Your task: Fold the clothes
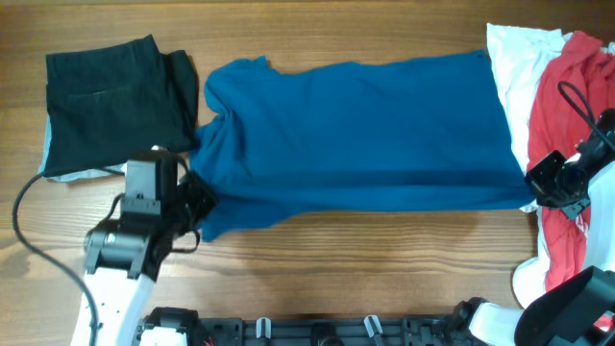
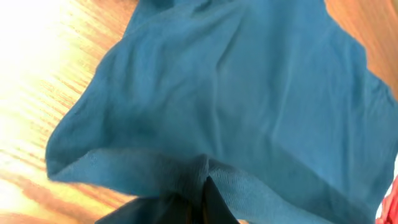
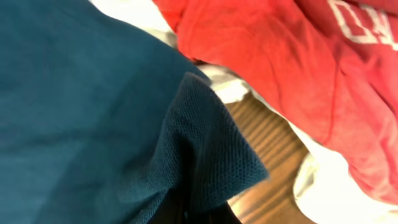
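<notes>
Blue shirt (image 1: 356,135) spread across the surface (image 1: 384,250), ready for folding.
Left fingers (image 1: 199,194) at 8 o'clock, right fingers (image 1: 540,190) at 4 o'clock clench its near corners; limp, light cloth will likely sag between them.

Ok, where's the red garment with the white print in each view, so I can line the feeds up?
Overhead: the red garment lies at the far right edge, on the white cloth.
Left wrist: only a red sliver shows at the bottom right corner.
Right wrist: it fills the upper right, with the print at the top right corner.
Shared landmark: the blue shirt, whose end sits next to the red.
</notes>
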You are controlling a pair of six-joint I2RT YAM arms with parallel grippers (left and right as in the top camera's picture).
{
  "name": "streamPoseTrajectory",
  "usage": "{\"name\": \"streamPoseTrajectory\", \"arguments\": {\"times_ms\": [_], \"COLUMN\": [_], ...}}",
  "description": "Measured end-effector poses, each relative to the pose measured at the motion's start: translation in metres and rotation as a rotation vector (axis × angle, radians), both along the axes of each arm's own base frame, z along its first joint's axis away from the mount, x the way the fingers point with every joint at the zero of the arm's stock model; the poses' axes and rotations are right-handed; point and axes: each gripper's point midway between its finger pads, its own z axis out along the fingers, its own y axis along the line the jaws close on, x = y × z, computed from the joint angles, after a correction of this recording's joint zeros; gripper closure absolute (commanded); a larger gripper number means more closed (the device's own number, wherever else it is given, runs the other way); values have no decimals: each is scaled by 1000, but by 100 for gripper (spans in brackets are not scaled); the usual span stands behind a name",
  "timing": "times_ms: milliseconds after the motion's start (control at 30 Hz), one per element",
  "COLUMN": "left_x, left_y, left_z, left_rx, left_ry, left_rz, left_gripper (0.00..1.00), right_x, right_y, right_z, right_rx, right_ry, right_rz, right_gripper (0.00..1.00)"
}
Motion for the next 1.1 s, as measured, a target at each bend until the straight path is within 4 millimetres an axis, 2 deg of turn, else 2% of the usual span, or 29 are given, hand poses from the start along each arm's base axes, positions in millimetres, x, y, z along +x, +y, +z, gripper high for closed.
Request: {"name": "streamPoseTrajectory", "arguments": {"times_ms": [67, 300, 467, 533, 633, 767, 967, 1100], "left_x": [18, 45, 63, 71, 76, 78, 93, 103], "left_y": [-1, 2, 23, 24, 23, 21, 17, 17], "left_z": [-6, -40, -44, -41, -45, -62, -88, -88], "left_rx": [0, 11, 4, -1, -5, -11, -25, -30], "left_ry": [-11, 61, 32, 1, 2, 50, 77, 47], "left_rz": [6, 30, 105, 108, 105, 100, 91, 90], "left_gripper": [96, 96, 96, 96, 96, 96, 96, 96], "right_x": [6, 31, 51, 59, 68, 79, 84, 82], "right_y": [0, 9, 13, 13, 16, 19, 20, 18], "right_z": [0, -18, -33, -37, -43, -43, -43, -52], "right_rx": [3, 19, 20, 14, 9, -5, -14, -20], "right_ry": [-22, -32, -49, -65, -73, -101, -110, -83], "right_rz": [13, 79, 117, 128, 147, 171, 180, 175], "right_gripper": [96, 95, 96, 95, 92, 92, 92, 92]}}
